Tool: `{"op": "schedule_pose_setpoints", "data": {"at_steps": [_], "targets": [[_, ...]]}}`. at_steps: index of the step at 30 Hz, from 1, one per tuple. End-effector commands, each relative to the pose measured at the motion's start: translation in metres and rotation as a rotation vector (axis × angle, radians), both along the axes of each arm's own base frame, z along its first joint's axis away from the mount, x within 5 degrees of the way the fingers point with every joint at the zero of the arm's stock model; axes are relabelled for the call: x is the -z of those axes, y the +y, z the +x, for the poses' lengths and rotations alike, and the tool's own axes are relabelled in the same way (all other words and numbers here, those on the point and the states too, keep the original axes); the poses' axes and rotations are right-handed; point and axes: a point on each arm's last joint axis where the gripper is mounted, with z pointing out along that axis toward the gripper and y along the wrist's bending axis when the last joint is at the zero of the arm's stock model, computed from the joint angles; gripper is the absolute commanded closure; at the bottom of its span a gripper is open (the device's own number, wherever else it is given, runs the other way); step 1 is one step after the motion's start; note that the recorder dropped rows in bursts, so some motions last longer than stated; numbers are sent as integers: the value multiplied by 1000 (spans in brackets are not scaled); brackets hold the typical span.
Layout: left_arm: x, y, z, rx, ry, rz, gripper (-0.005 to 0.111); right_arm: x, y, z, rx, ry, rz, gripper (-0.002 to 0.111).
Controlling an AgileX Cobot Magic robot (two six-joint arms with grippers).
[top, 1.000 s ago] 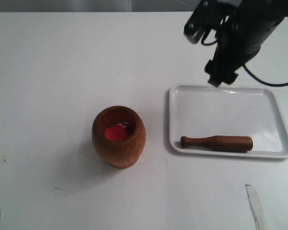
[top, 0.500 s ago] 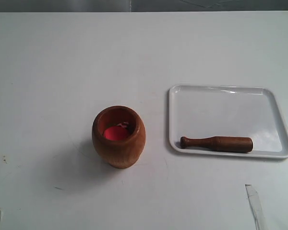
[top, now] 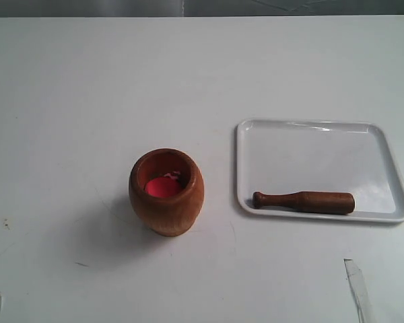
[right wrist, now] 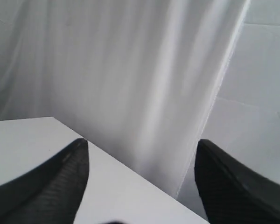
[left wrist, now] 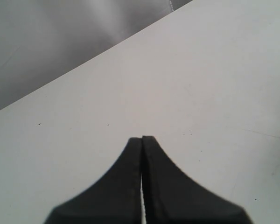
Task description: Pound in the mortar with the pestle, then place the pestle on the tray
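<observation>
The reddish-brown wooden mortar (top: 166,192) stands upright left of centre on the table, with something bright red-pink inside. The dark-brown pestle (top: 304,201) lies flat along the near edge of the white tray (top: 316,148), knob end toward the mortar. Neither arm shows in the exterior view. In the left wrist view my left gripper (left wrist: 142,138) is shut, its fingers pressed together with nothing between them, above bare table. In the right wrist view my right gripper (right wrist: 142,144) is open with nothing between its fingers, facing a pale curtain beyond the table's edge.
The white table (top: 87,87) spreads around the mortar and tray. A strip of clear tape (top: 358,289) sticks to it near the front right. A grey backdrop runs behind the table's far edge (top: 182,8).
The right arm, which hung over the tray's far edge a second ago, has left the exterior view. Mortar, pestle and tray have not moved.
</observation>
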Motion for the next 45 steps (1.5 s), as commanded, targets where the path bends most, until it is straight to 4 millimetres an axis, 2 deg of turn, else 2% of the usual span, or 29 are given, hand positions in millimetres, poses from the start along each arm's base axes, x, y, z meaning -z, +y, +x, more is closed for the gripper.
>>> {"op": "schedule_pose_setpoints", "data": {"at_steps": [1, 7, 11, 16, 22, 27, 30, 33, 37, 40, 45], "targets": [[0, -1, 0, 6, -4, -15, 107, 17, -14, -30, -58, -37, -58, 50], [0, -1, 0, 6, -4, -15, 107, 38, -24, -67, -216, 26, -125, 57], [0, -1, 0, 6, -4, -15, 107, 47, -29, -83, -284, 39, -145, 60], [0, -1, 0, 6, -4, -15, 107, 50, -28, -86, -317, 110, -149, 63], [0, -1, 0, 6, -4, -15, 107, 69, -22, -83, -356, 254, -196, 64], [0, -1, 0, 6, -4, -15, 107, 67, -21, -82, -356, 290, -137, 64], [0, -1, 0, 6, -4, -15, 107, 67, -18, -73, -327, 271, -59, 64], [0, -1, 0, 6, -4, -15, 107, 82, -11, -54, -260, 227, -35, 64], [0, -1, 0, 6, -4, -15, 107, 133, 1, -18, -126, 267, 10, 64], [0, -1, 0, 6, -4, -15, 107, 164, 2, -1, -27, 294, 41, 64], [0, -1, 0, 6, -4, -15, 107, 186, -5, 16, 140, 290, 139, 64]]}}
